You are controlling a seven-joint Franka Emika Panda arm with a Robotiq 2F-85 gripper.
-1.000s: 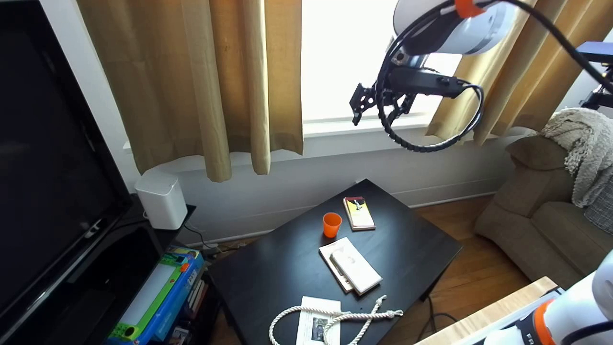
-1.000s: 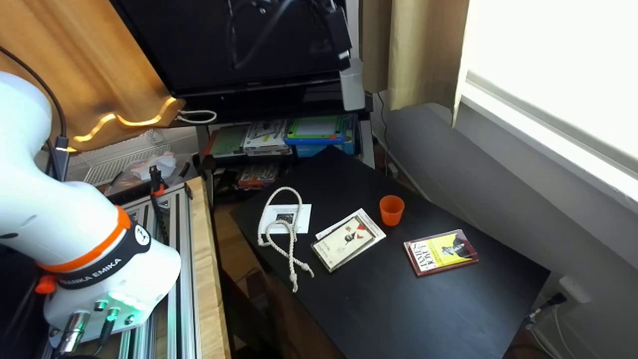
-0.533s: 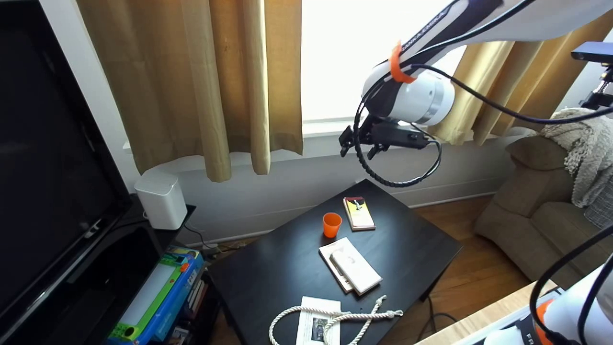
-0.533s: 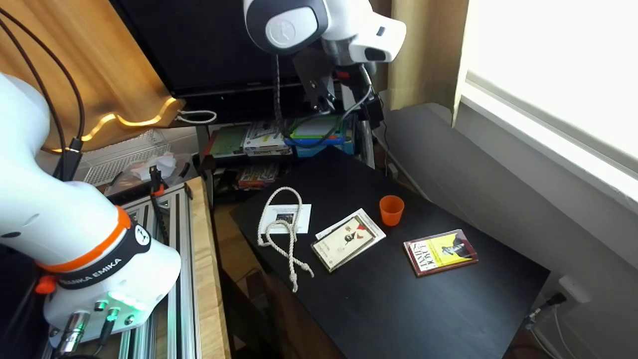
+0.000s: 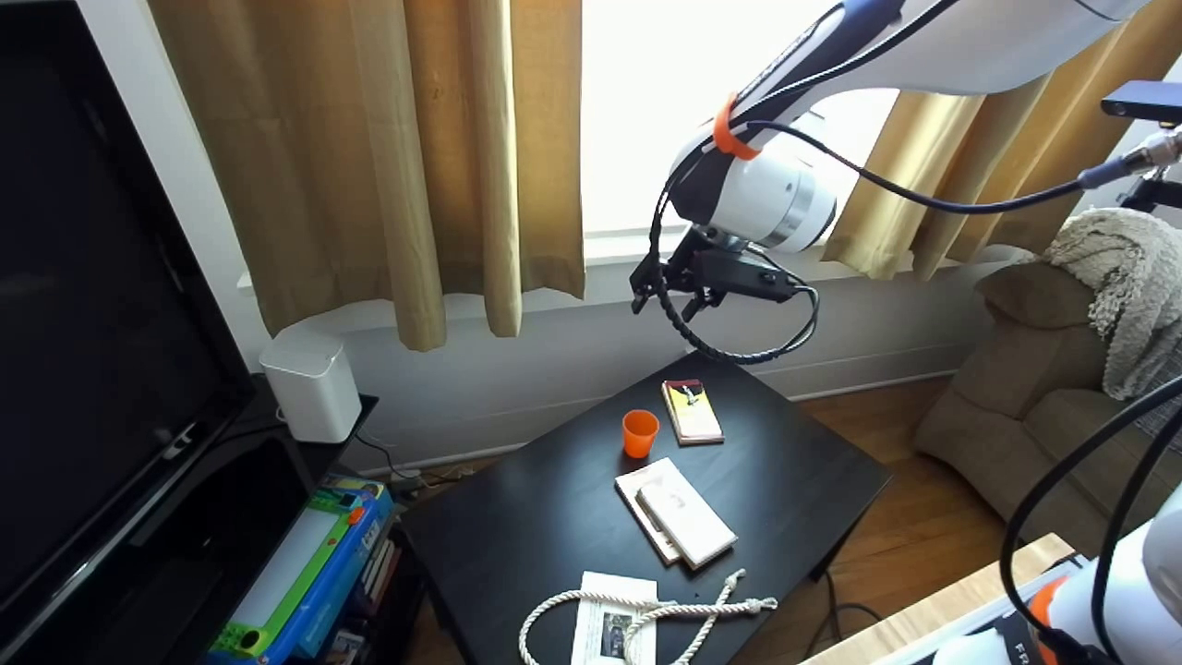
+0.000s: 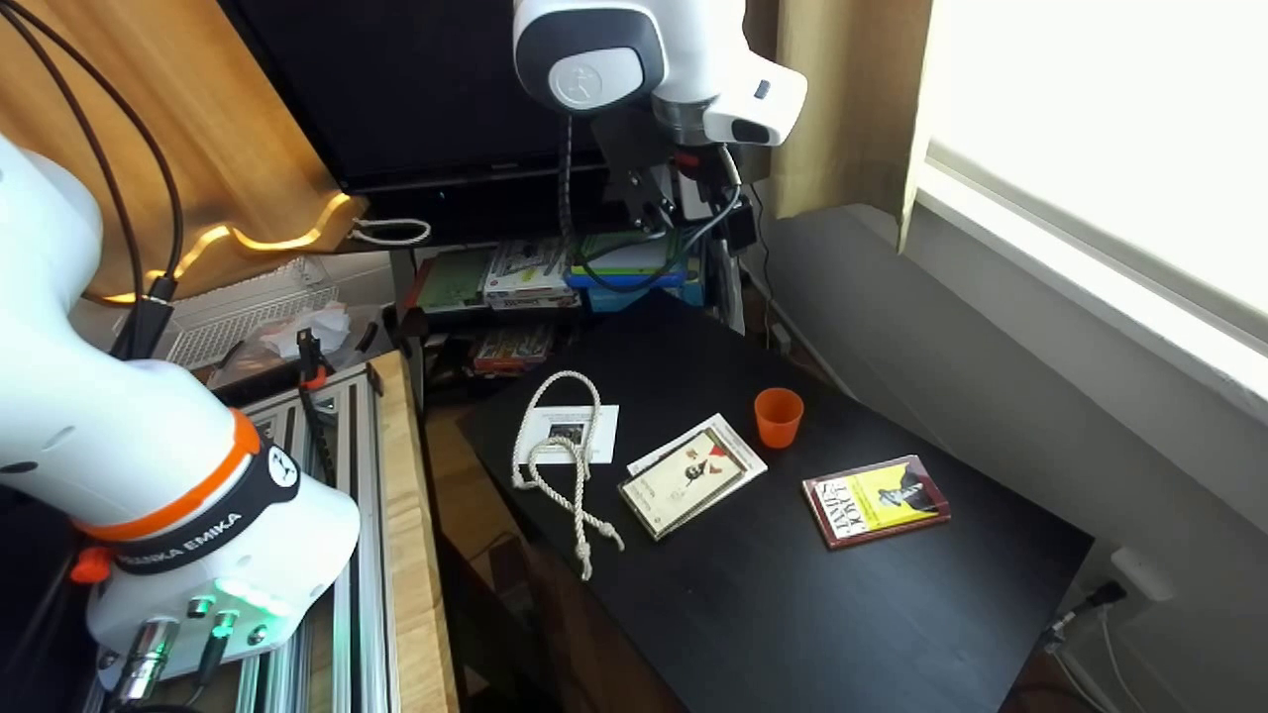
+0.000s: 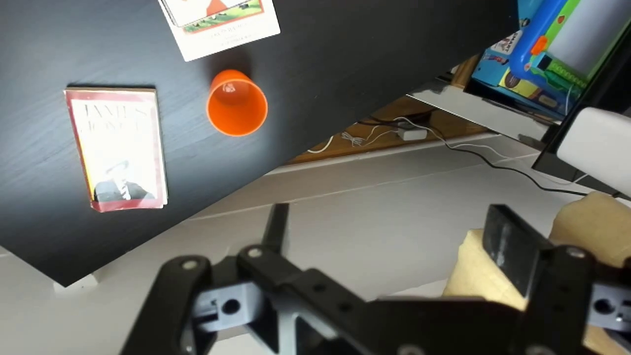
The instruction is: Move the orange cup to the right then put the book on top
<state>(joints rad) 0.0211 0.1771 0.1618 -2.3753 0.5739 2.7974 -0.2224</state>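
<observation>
"Wrist view, left to right?"
"Book (image 7: 118, 148), long axis near twelve-to-six; orange cup (image 7: 236, 104) at its two o'clock, on the table (image 7: 340, 64); then the gripper (image 7: 389, 223), jaws spread, nothing between."
"And the cup from the jaws?"
"Ten o'clock, well apart."

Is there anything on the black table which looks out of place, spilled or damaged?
Nothing looks spilled or damaged; the orange cup stands upright. A bit untidy: the white rope lies in loose loops over a printed sheet, partly covering it, and the beige book sits off-center on a white book.
</observation>
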